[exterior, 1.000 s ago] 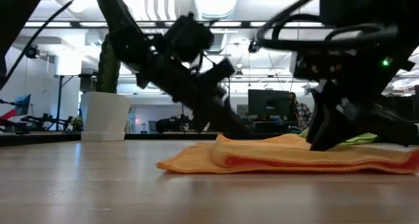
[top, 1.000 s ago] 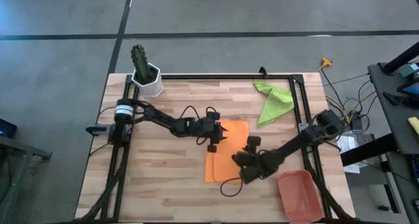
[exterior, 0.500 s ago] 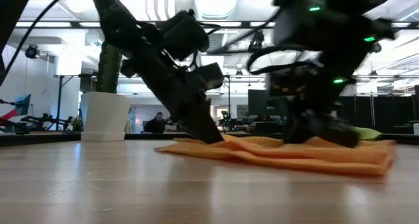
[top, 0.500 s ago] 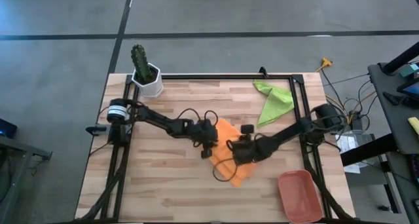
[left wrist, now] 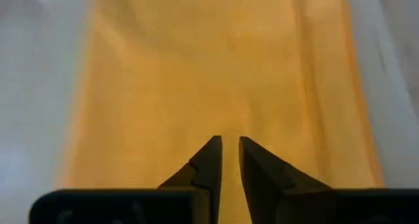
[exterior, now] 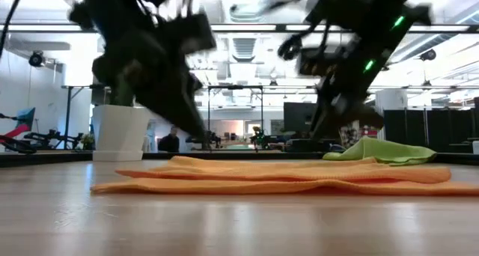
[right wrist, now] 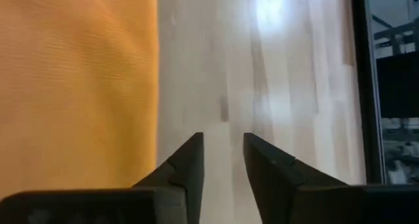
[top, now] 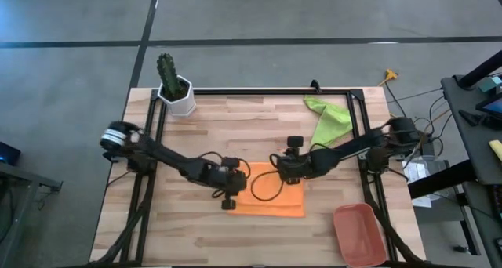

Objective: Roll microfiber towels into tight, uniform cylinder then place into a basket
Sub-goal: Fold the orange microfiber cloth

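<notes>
Orange microfiber towel: lying flat and unrolled in the high view, near the middle of the table, long axis running left to right. Left pincer hovering at its left short end, right pincer sitting at its far long edge toward the right. Lime green towel lying crumpled toward the far right corner, terracotta basket waiting at the near right corner, well apart from both arms.

Low view: spreading across the table as a thin layered strip, no roll started yet, both arms reaching down behind it.

Left wrist view: looking along the length of the orange cloth, fingers almost together with only a thin gap, no fold visibly pinched between them.

Right wrist view: fingers standing apart and gripping nothing, just beside the towel's edge, orange cloth to one side and bare wood to the other.

Judging from this: left pincer being the one lined up with the long axis, so likely rolling from that short end toward the right.
</notes>
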